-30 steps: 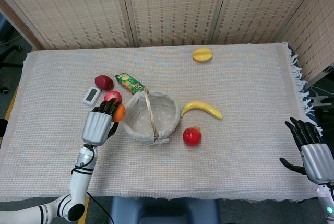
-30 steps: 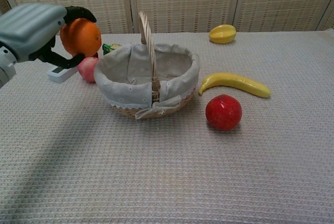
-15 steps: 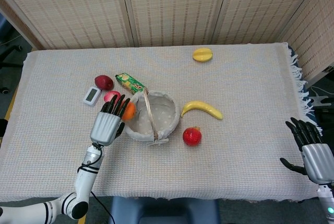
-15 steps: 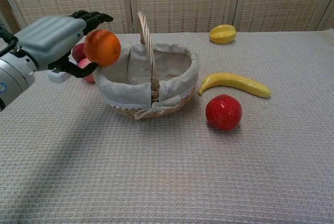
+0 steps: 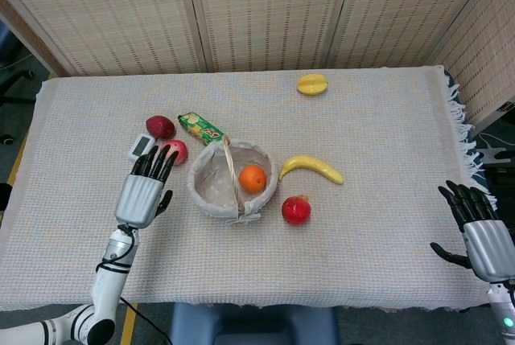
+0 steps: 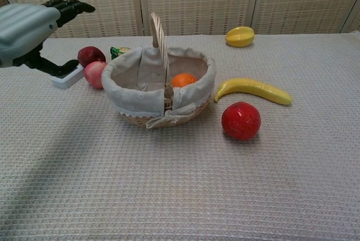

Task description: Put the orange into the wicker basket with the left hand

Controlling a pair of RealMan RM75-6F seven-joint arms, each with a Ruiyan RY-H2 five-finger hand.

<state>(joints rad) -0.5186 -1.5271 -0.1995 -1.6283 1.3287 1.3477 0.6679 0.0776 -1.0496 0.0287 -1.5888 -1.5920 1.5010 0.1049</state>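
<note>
The orange (image 5: 253, 178) (image 6: 183, 80) lies inside the cloth-lined wicker basket (image 5: 211, 193) (image 6: 140, 90), on the right side of its upright handle. My left hand (image 5: 143, 192) (image 6: 27, 27) hovers to the left of the basket with its fingers spread and nothing in it. Far off at the table's right front corner, my right hand (image 5: 479, 233) is open and idle; the chest view does not show it.
Left of the basket lie a pink apple (image 5: 176, 150), a dark red fruit (image 5: 160, 126), a white timer (image 5: 141, 146) and a green snack packet (image 5: 200, 127). A banana (image 5: 311, 167) and a red pomegranate (image 5: 296, 210) sit to the right. A yellow fruit (image 5: 312, 84) is at the back.
The left hand carried the orange rightward over the basket rim, let it go, and pulled back to the left, now empty. The orange now rests in the basket. The right hand has not moved.
</note>
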